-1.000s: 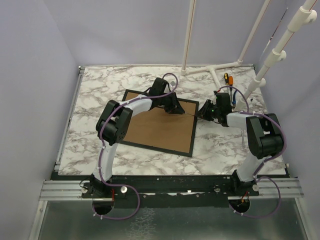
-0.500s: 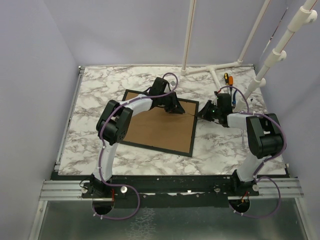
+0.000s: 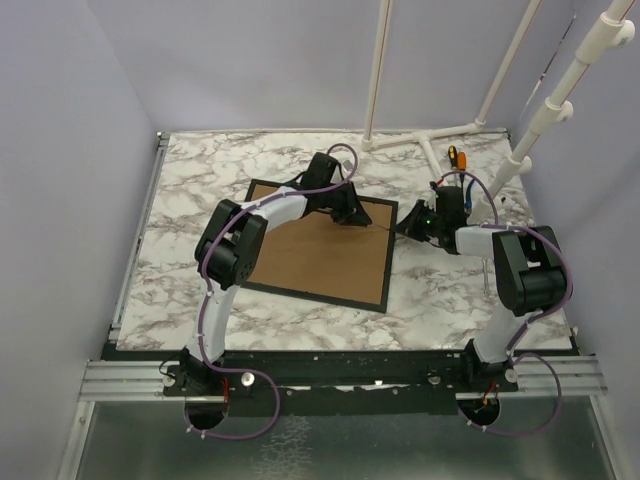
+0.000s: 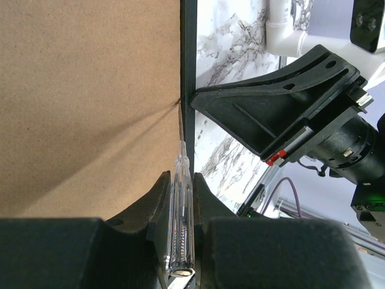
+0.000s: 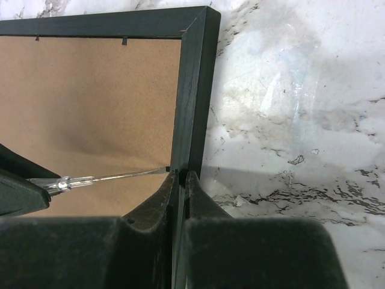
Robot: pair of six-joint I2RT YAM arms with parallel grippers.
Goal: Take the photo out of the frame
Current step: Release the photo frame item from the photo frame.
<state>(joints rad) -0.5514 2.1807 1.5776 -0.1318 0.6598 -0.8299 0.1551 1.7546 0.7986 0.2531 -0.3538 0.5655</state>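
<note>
Prying at the frame (image 5: 192, 90) seemed the step: left jaws clamped a screwdriver (image 4: 180, 241), tip ahead; right jaws, closed, braced its edge; levering needed next

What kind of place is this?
Probably a robot test booth, not a home: the left arm and right arm are bolted to a metal rail, with plain purple walls around one marbled table.

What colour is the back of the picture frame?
Plain brown, with a thin black border around it. The frame shows best in the right wrist view.
</note>
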